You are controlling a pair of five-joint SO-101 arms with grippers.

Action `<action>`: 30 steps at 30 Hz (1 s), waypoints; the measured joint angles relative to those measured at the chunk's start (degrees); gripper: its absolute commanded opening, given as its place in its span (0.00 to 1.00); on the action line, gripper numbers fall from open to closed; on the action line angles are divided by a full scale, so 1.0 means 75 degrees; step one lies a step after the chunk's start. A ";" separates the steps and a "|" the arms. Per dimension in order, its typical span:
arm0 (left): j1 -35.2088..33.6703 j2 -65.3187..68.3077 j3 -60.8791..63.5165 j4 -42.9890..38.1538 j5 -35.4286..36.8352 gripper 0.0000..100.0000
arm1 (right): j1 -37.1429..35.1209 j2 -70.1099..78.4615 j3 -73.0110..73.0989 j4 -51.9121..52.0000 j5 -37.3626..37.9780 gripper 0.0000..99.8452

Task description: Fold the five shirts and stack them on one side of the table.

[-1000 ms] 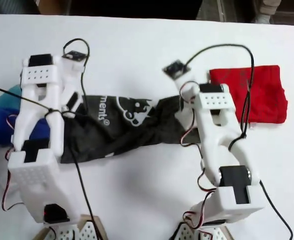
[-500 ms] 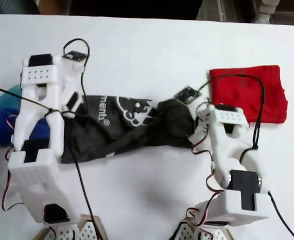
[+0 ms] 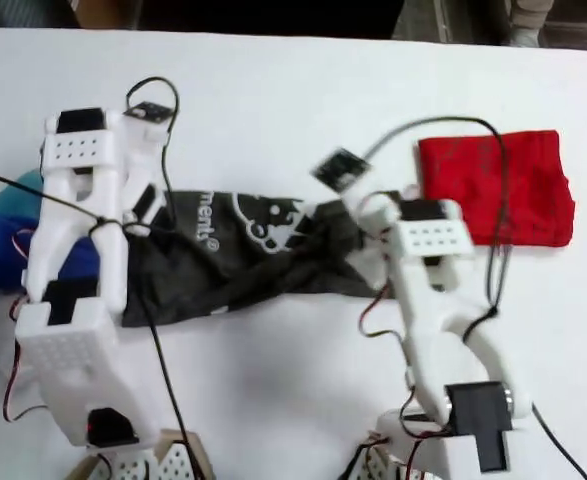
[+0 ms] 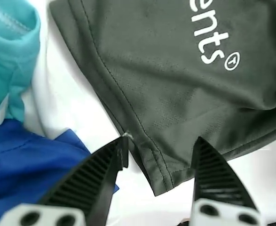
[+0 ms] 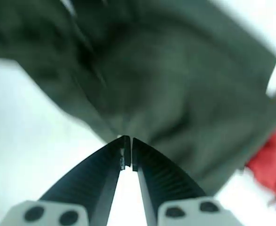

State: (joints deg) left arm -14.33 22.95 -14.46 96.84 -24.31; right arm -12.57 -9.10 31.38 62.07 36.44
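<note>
Left pincer (image 4: 161, 143) spread wide over the hem corner of a dark shirt (image 3: 253, 255), with a blue shirt (image 4: 25, 165) and a teal shirt (image 4: 11, 47) just beside one finger. Long axis of the dark shirt running from there across to the right pincer (image 5: 128, 150), pressed together at the far edge, possibly nipping cloth. Folded red shirt (image 3: 498, 185) just beyond it. Wide stretch of white table (image 3: 293, 90) ahead of both.

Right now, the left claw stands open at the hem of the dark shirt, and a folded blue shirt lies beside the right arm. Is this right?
No: the folded shirt is red, not blue; the high view shows it. The rest holds.
</note>
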 measured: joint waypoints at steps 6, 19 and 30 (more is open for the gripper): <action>-0.0363 -0.0012 0.0434 -0.0059 0.0000 0.24 | -0.0469 0.1219 -0.0996 -0.0633 -0.1055 0.02; -0.1500 -0.0012 0.1594 -0.1102 -0.0516 0.24 | -0.1641 0.3493 -0.4290 0.0996 -0.1184 0.02; -0.1477 -0.0012 0.1594 -0.1125 -0.0516 0.24 | -0.1618 0.4712 -0.4314 0.1430 -0.1184 0.02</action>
State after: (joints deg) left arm -25.41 22.86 -2.51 88.40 -28.18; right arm -24.70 26.24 -0.97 72.79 27.56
